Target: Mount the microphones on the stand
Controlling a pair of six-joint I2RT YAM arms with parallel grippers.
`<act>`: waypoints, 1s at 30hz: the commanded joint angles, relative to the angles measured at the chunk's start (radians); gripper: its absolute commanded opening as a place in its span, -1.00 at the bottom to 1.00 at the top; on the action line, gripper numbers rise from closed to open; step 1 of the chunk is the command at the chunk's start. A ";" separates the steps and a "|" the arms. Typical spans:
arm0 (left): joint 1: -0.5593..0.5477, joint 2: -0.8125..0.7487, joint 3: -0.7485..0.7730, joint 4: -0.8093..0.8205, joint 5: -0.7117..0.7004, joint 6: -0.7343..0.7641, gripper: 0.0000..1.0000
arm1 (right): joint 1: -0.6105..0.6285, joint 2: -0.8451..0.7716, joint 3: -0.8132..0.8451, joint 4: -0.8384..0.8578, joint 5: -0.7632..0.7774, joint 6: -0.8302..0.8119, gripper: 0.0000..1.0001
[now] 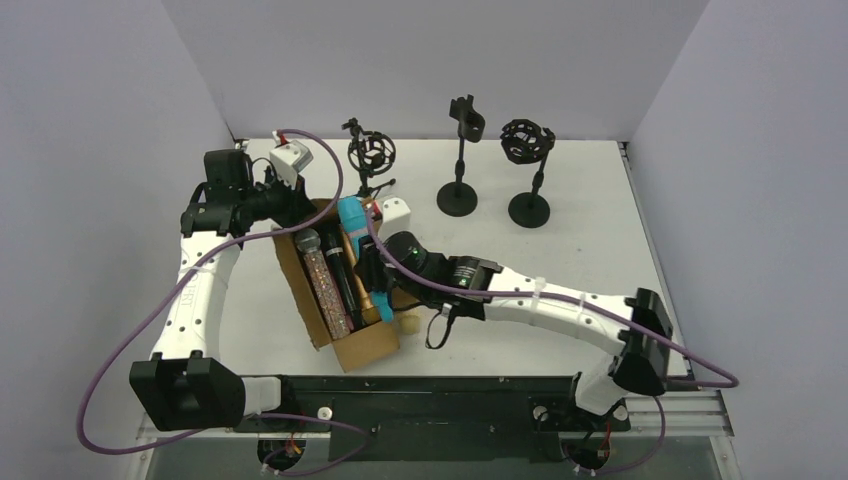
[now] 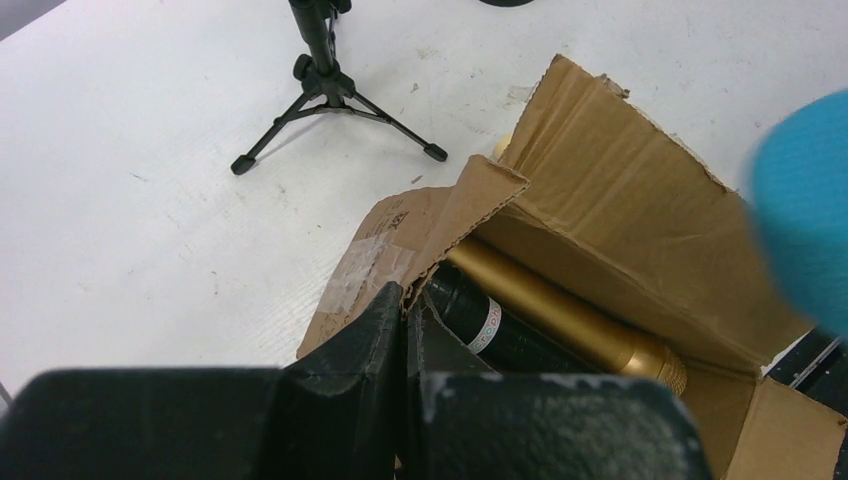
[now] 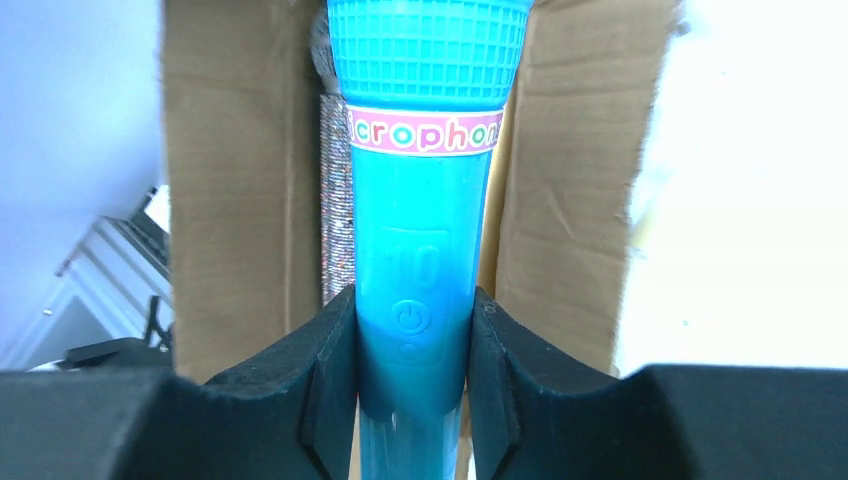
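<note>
Right jaws snug on teal microphone

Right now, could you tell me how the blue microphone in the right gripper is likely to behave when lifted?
The blue microphone looks like glossy moulded plastic: probably stiff, light, and a little slippery in the right gripper. Its round barrel would likely roll if laid on the table.

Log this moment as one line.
right tool: shut on turquoise plastic toy microphone, over brown cardboard box | left tool: shut at box flap | black stands: empty
</note>
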 commanded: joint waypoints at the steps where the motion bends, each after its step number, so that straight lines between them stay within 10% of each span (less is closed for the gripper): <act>1: 0.000 -0.033 0.048 0.077 0.023 0.021 -1.00 | 0.007 -0.163 -0.073 -0.001 0.080 0.000 -1.00; 13: 0.000 -0.028 0.068 0.045 0.018 0.051 -1.00 | -0.178 -0.389 -0.551 0.092 0.126 0.144 -1.00; 30: -0.004 -0.047 0.071 0.046 0.044 0.027 -1.00 | -0.305 0.083 -0.464 0.347 -0.073 0.208 -1.00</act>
